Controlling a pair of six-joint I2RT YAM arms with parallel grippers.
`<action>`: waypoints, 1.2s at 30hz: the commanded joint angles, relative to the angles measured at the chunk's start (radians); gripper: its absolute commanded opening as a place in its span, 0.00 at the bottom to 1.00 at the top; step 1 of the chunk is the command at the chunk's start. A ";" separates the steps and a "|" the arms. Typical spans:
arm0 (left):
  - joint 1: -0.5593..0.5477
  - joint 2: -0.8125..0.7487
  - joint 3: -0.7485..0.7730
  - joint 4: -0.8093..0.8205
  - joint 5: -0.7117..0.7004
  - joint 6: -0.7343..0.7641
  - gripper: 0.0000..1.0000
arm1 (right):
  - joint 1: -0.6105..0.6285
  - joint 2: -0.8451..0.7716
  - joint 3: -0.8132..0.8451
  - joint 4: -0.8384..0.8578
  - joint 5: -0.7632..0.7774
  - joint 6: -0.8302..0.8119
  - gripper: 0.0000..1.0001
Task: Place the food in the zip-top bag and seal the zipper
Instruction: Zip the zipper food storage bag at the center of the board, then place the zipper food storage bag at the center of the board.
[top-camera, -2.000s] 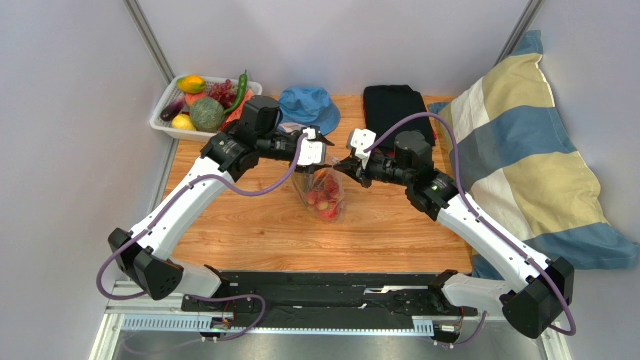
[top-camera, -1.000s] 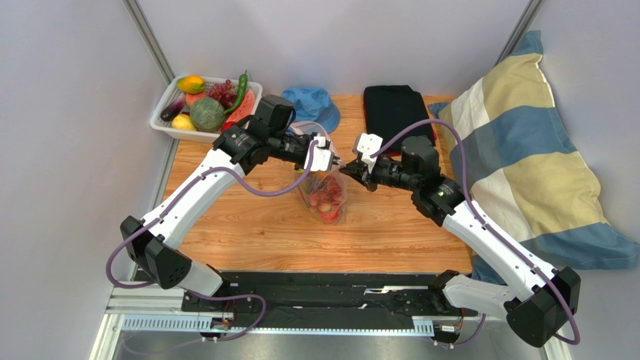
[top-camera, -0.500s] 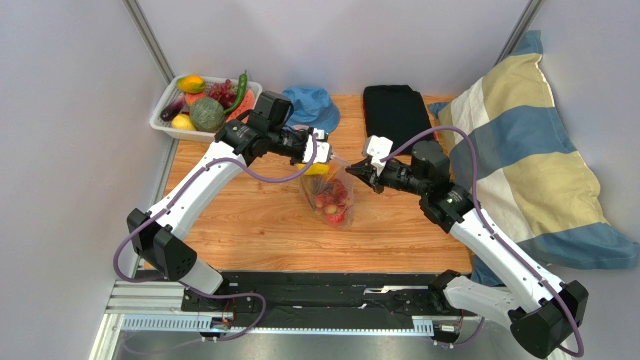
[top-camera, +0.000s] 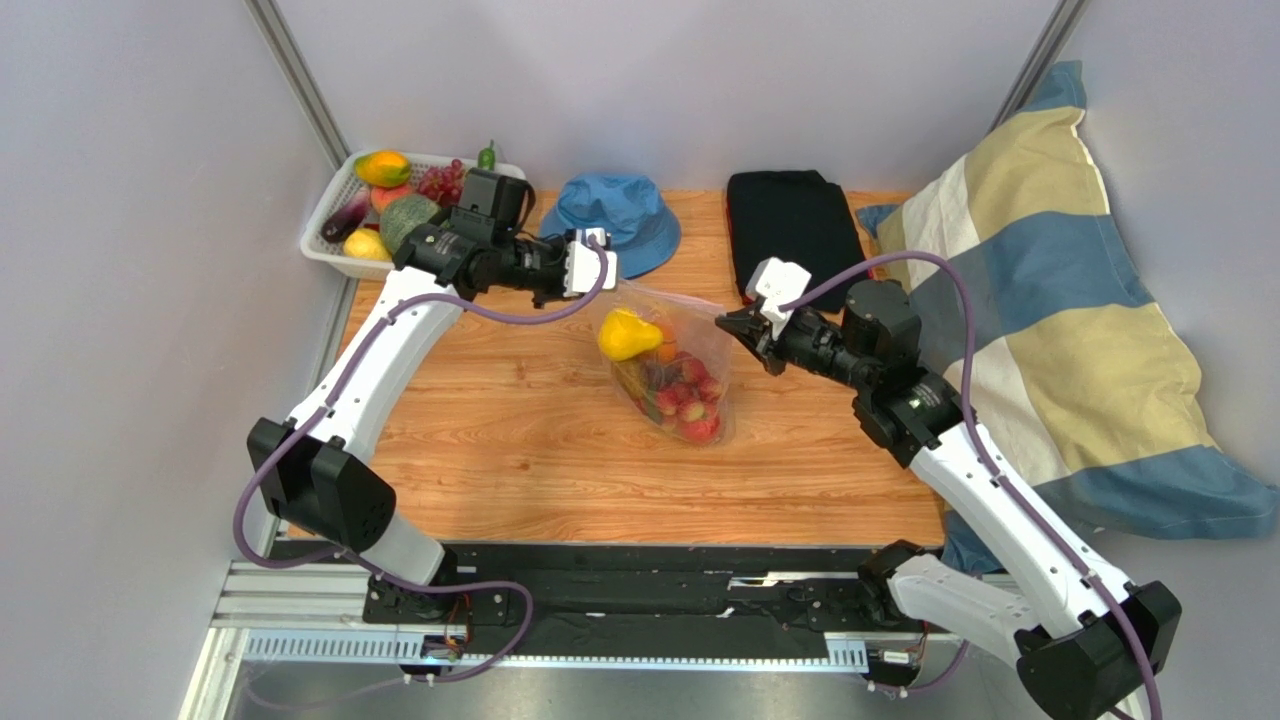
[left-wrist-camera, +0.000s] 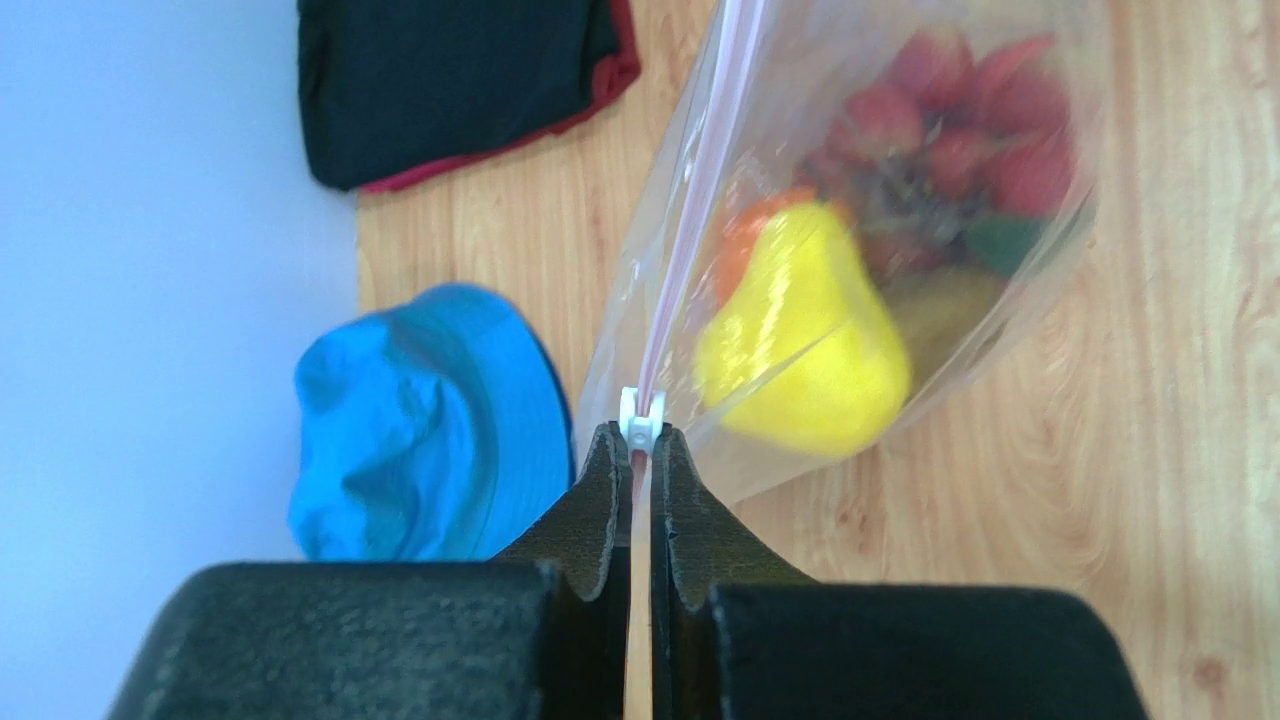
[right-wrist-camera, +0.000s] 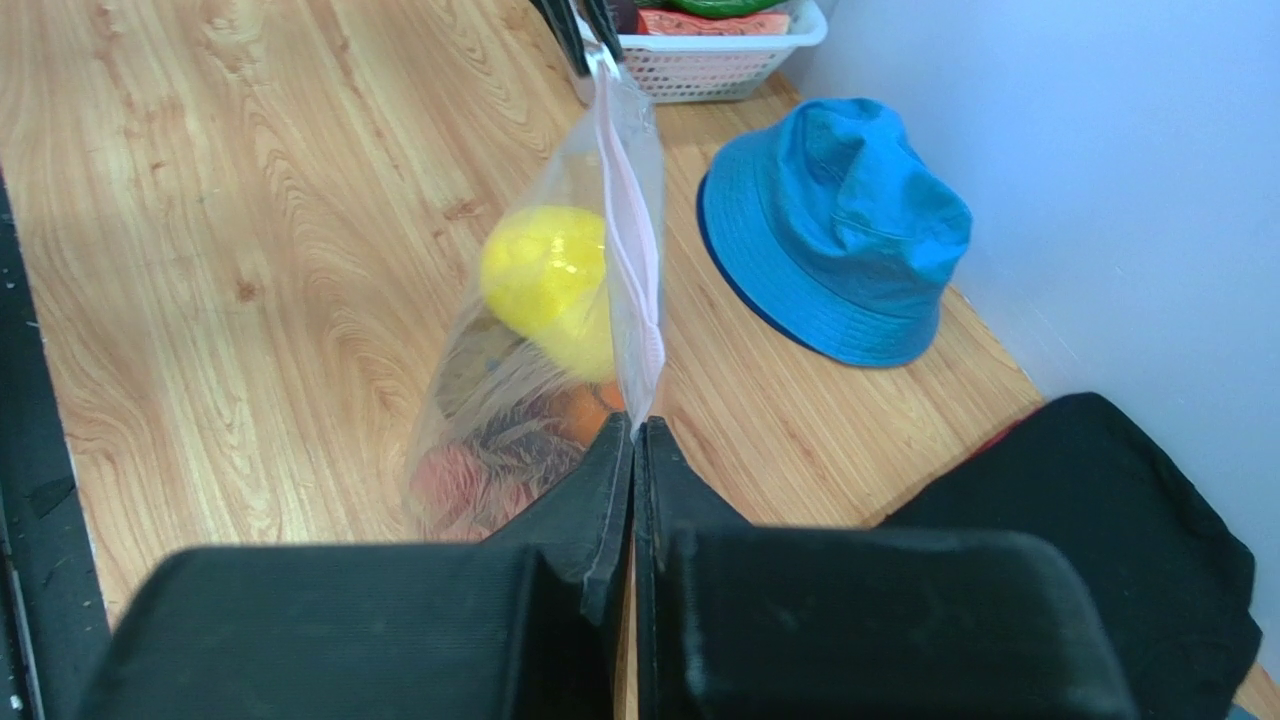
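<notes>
Left hand (left-wrist-camera: 642, 447), right hand (right-wrist-camera: 633, 438) pinch zipper (left-wrist-camera: 688, 225) ends; long axis left-right, taut

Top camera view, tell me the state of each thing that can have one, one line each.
zip-top bag: hanging by its top edge between both tools, food inside
zipper: taut, looks closed along its visible length
left tool: shut on the zipper
right tool: shut on the zipper
white basket: holds more food

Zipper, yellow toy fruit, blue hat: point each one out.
zipper (left-wrist-camera: 690, 225), left wrist view, middle of the pinkish strip
yellow toy fruit (left-wrist-camera: 804, 338), left wrist view, its rounded body
blue hat (right-wrist-camera: 834, 225), right wrist view, crown
</notes>
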 joint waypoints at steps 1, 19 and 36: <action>0.077 -0.027 0.014 -0.032 -0.088 0.052 0.00 | -0.033 -0.059 0.006 0.050 0.044 0.010 0.00; 0.157 -0.177 0.044 -0.211 0.063 0.099 0.00 | -0.055 -0.092 0.057 -0.048 -0.006 0.048 0.00; 0.083 -0.354 -0.061 -0.372 0.114 -0.078 0.00 | -0.009 -0.158 -0.003 -0.182 -0.044 0.217 0.00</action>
